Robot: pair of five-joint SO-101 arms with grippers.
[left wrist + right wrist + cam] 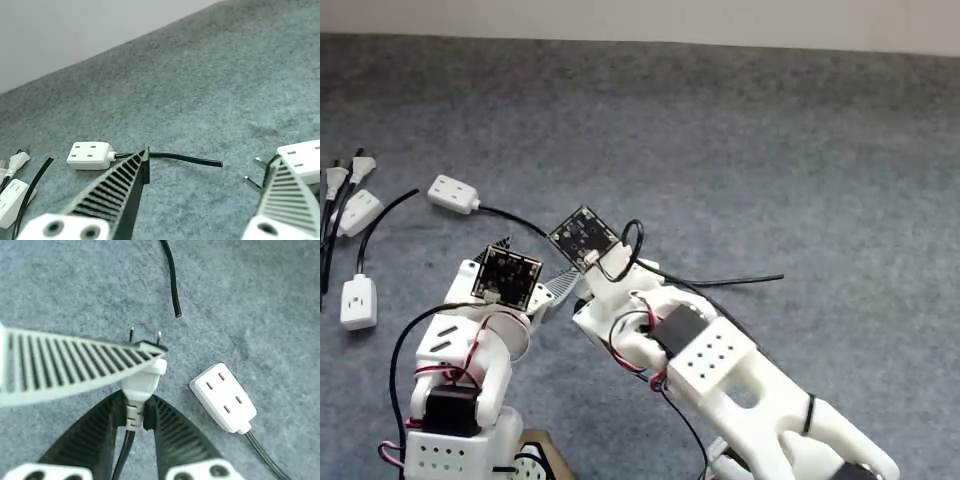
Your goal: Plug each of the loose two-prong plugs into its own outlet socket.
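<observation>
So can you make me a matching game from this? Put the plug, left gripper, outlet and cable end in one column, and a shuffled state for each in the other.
Things:
1. plug
2. left gripper
3. outlet
4. cable end

States:
A. open
B. black, lying loose
C. clamped in the right gripper
D. lying flat, slots up

Pairs: 1-C, 2-A, 3-D, 4-B
</observation>
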